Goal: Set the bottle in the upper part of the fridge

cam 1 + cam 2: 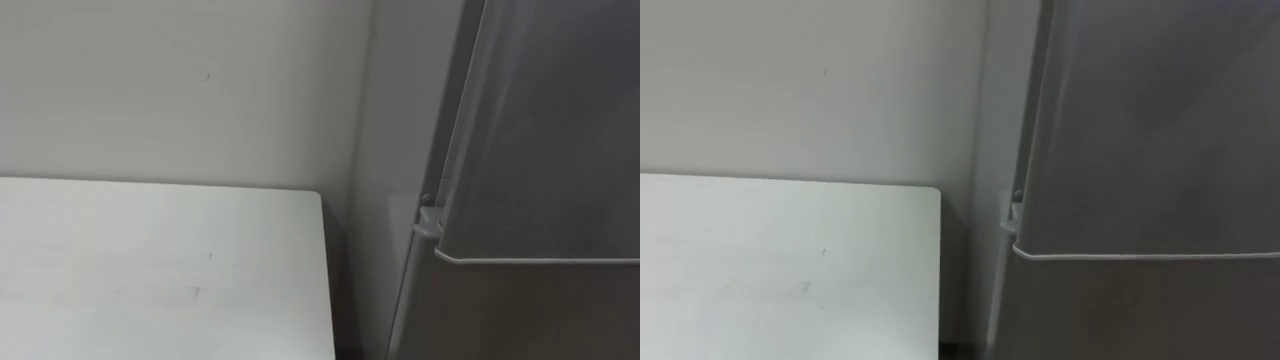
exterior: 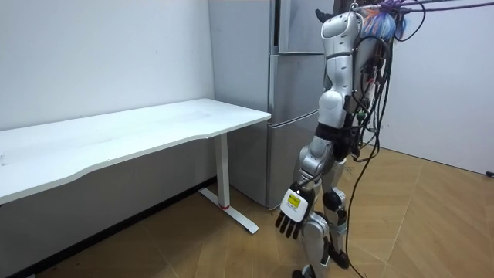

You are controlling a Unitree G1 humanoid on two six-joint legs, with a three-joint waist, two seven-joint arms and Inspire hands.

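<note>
A tall grey fridge (image 2: 293,116) stands against the wall, and I stand right before it, facing it. Its upper door (image 1: 540,150) is open, with the door's lower edge (image 1: 540,261) running across the right of the eye views above the lower door. My left hand (image 2: 292,220) hangs down beside my leg with relaxed fingers and holds nothing.
A white table (image 1: 150,270) stands to the left of the fridge, its right edge close to the fridge's side, with a narrow dark gap between them. A plain white wall (image 1: 180,90) rises behind it. Wooden floor (image 2: 432,224) spreads behind me.
</note>
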